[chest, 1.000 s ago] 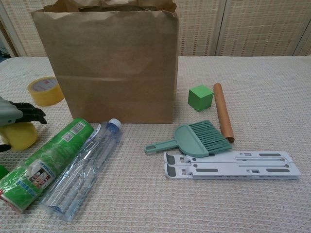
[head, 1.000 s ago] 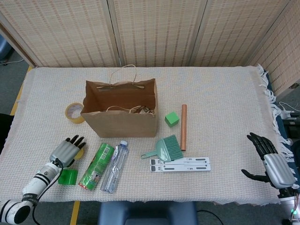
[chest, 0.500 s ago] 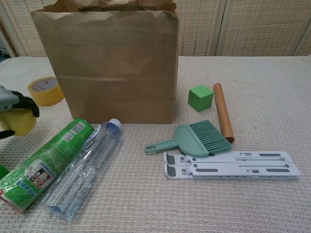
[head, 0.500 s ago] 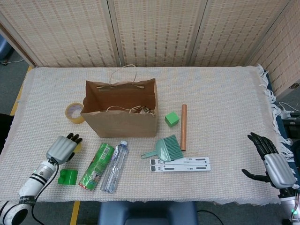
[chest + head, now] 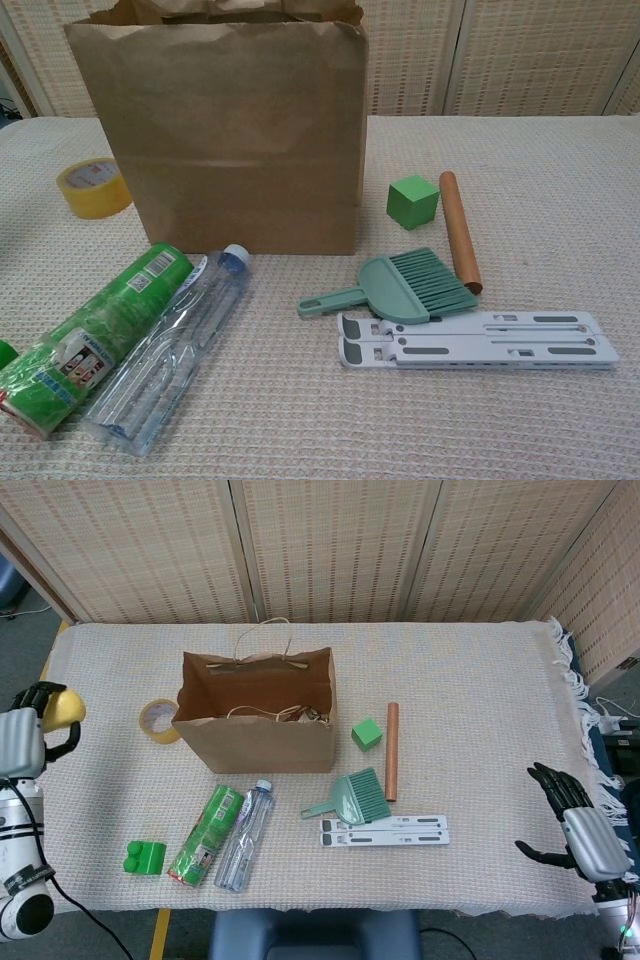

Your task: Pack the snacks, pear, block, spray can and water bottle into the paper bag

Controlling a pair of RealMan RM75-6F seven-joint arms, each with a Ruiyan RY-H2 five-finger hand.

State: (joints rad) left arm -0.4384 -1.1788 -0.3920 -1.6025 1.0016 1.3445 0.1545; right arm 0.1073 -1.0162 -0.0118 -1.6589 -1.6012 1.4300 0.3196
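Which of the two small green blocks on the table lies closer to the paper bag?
The plain green cube, just right of the paper bag. The other, a green studded brick, lies far off near the table's front left edge, beyond the spray can.

Your paper bag (image 5: 256, 723) stands upright near the table's (image 5: 470, 680) middle, open at the top, with the tape roll (image 5: 158, 720) touching its left side. In front of the bag, the spray can (image 5: 206, 834) and water bottle (image 5: 244, 835) lie side by side, the bottle on the right; a toy brick (image 5: 144, 857) sits left of the can. Right of the bag, the block (image 5: 367, 733) rests just beside a rod (image 5: 392, 750). Before them lies the brush (image 5: 351, 798), and in front of it a folded stand (image 5: 384, 830). Your left hand (image 5: 35, 730), at the table's far left edge, holds the pear (image 5: 63, 707); your right hand (image 5: 575, 818) hangs off the right edge.
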